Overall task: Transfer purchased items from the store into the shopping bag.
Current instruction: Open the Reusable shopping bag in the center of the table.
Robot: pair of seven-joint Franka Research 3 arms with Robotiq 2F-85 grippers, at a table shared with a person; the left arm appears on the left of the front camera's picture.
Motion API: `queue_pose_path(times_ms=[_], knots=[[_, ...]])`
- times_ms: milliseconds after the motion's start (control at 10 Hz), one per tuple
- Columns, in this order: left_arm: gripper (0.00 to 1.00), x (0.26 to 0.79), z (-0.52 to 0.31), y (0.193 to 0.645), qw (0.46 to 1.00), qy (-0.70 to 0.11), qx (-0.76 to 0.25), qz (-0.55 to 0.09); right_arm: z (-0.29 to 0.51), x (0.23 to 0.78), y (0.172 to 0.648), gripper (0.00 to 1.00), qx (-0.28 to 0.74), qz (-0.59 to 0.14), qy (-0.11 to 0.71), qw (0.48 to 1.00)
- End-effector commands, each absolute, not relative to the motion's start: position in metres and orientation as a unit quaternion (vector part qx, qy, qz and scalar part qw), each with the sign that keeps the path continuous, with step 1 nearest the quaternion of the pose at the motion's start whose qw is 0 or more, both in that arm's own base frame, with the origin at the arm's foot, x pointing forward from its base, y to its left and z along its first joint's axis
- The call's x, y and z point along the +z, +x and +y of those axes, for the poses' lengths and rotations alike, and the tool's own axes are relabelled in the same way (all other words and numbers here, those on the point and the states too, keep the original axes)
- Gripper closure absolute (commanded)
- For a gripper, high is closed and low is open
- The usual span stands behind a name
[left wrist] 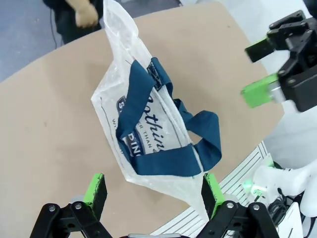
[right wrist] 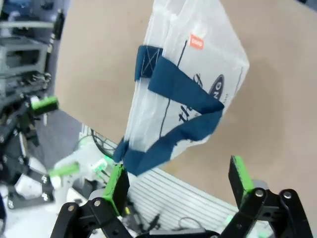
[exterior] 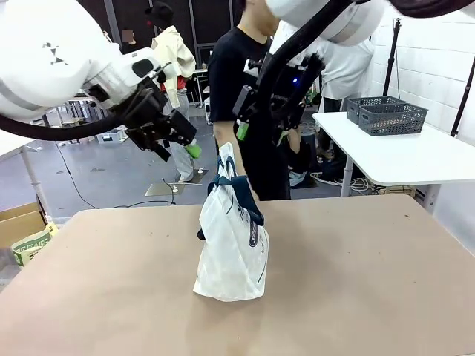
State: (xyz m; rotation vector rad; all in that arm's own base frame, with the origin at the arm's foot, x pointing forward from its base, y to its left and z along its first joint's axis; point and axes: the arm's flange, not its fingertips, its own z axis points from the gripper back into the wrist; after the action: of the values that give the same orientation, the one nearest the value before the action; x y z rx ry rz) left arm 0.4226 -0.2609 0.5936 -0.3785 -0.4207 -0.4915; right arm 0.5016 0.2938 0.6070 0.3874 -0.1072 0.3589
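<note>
Both left gripper [left wrist: 152, 191] and right gripper [right wrist: 179, 176], fingers [left wrist: 96, 191] wide, above shopping bag [exterior: 234, 252]; contents apparently hidden.

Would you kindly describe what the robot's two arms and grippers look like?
Both arms are glossy white with rounded housings. The left arm carries a small dark logo and has a thick black cable below it. A black hose runs along the right arm. The left gripper and right gripper are black linkage frames with bright green pads.

Left claw [left wrist: 152, 192], spread wide, hovers over the shopping bag [left wrist: 153, 134], standing upright.
</note>
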Motion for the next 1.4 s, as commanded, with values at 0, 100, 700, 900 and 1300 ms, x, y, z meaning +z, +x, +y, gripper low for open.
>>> queue_pose_path(times_ms=[0,100,700,900,1300], knots=[[0.00,0.600,-0.278,0.436,0.944,-0.185,-0.209,-0.177,0.315,0.609,0.523,0.00,0.122,-0.036,0.194,0.973],[0.00,0.597,-0.282,0.439,0.951,-0.184,-0.188,-0.162,0.318,0.603,0.530,0.00,0.112,-0.025,0.196,0.974],[0.00,0.567,-0.284,0.458,0.954,-0.202,-0.169,-0.145,0.319,0.567,0.550,0.00,0.082,0.015,0.226,0.971],[0.00,0.558,-0.287,0.459,0.955,-0.204,-0.169,-0.132,0.319,0.561,0.552,0.00,0.075,0.024,0.225,0.971],[0.00,0.544,-0.294,0.463,0.960,-0.194,-0.166,-0.114,0.323,0.547,0.554,0.00,0.068,0.038,0.223,0.972]])
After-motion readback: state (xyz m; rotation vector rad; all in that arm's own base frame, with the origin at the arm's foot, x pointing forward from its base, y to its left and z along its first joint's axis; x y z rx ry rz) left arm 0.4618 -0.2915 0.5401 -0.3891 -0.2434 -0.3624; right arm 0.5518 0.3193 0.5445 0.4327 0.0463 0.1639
